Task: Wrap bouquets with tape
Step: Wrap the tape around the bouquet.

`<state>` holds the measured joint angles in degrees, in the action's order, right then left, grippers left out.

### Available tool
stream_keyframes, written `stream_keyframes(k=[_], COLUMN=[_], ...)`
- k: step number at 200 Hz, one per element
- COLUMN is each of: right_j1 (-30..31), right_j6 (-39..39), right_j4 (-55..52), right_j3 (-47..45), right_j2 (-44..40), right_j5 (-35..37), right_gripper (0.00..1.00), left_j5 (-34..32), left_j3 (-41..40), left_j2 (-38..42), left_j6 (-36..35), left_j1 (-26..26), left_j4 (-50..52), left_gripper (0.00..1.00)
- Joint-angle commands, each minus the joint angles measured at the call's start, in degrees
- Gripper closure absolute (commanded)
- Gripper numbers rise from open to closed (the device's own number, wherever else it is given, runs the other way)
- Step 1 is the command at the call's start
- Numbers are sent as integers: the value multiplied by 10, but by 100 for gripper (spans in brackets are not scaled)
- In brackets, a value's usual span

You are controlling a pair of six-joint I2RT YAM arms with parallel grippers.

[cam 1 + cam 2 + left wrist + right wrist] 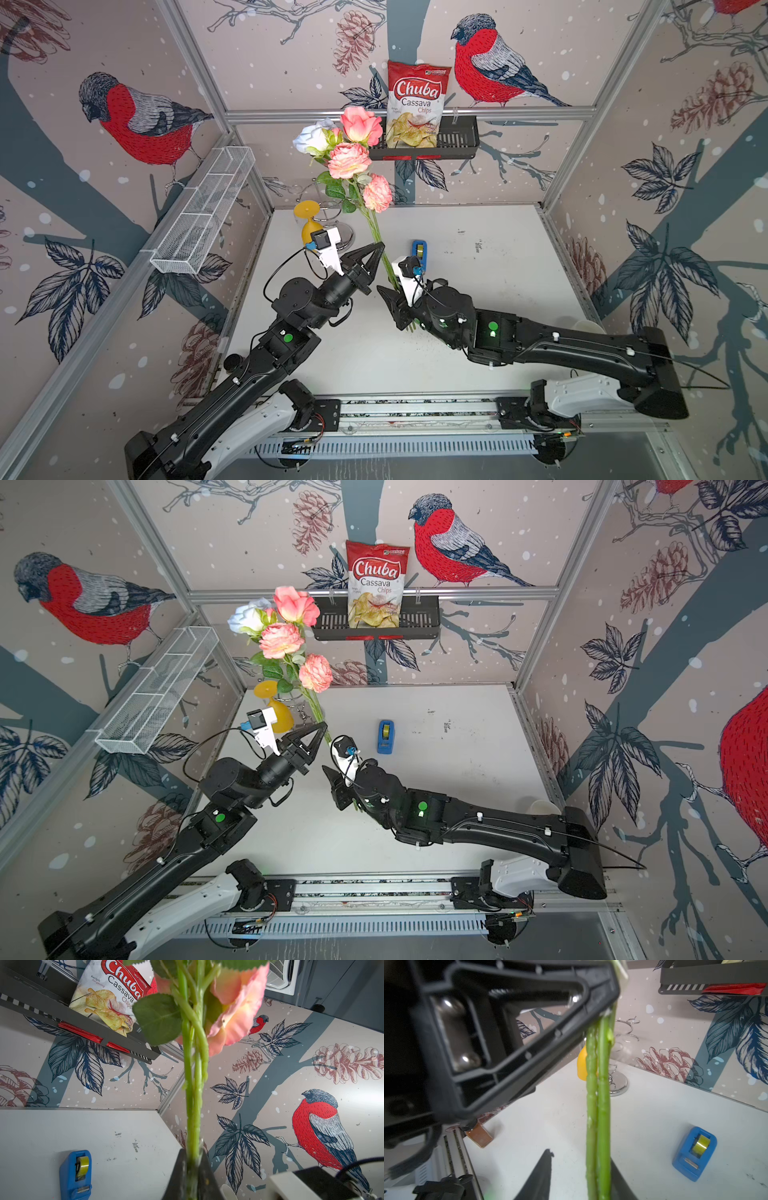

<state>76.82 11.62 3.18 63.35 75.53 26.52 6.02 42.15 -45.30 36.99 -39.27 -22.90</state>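
The bouquet [353, 162] stands lifted off the table [478, 332], blooms up near the black wall basket [457, 143], its long stems [384, 257] running down between the two arms. The left gripper [379, 248] is pinched tight on the stems at mid-length; in its own wrist view the stems [193, 1105] rise straight out of the closed tips. The right gripper [395, 297] sits lower on the same stems. Its jaws stand somewhat apart around the stems [599, 1105], and I cannot tell whether they are actually gripping.

The blue tape dispenser [386, 737] rests on the table just beside the stems, on the right arm's side, untouched.

To my eye this is the gathering step: the bunch is held, no tape pulled yet. Next, I'd guess, one gripper must keep the stems while the other reaches the dispenser for the tape's free end.

The top views show the whole bouquet; only the right wrist view shows the gap at the lower jaws, and both wrist views show the dispenser's cutter bar [691, 1163].
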Motion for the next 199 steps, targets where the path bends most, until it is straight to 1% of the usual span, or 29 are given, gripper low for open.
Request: stream_keyframes(k=[1,11,18,42,53,73,79,99,107,130,162,175,199], right_j1=[-3,-4,-5,-7,-9,-12,-14,-21,-22,-25,-40,-49,-64], right_j6=[-11,-9,-7,-11,-11,-7,-4,5,8,17,46,60,78], right_j4=[-3,-2,-2,26,48,85,93,123,130,144,191,213,228], right_j3=[7,7,7,-13,-31,-60,-68,-90,-96,-104,-132,-146,-160], right_j2=[6,4,2,-21,-34,-67,-74,-97,-104,-116,-140,-152,-163], right_j5=[20,16,9,-50,-86,-141,-158,-211,-222,-261,-331,-362,-396], right_gripper=[89,100,100,100,100,100,100,100,100,100,100,100,100], left_j5=[18,22,25,28,31,37,39,52,58,73,118,137,164], left_j3=[10,13,13,13,10,5,4,-6,-11,-18,-40,-41,-39], left_j2=[-1,-2,-4,-4,-2,1,2,4,3,-1,-2,-4,-7], left_j6=[-4,-2,-1,-2,0,1,3,9,12,21,39,46,62], left_j1=[1,1,1,1,1,1,0,1,1,1,2,2,2], left_j4=[-19,-18,-20,-25,-33,-45,-50,-74,-83,-99,-176,-194,-223], left_gripper=[100,100,100,100,78,53,50,44,43,43,50,63,94])
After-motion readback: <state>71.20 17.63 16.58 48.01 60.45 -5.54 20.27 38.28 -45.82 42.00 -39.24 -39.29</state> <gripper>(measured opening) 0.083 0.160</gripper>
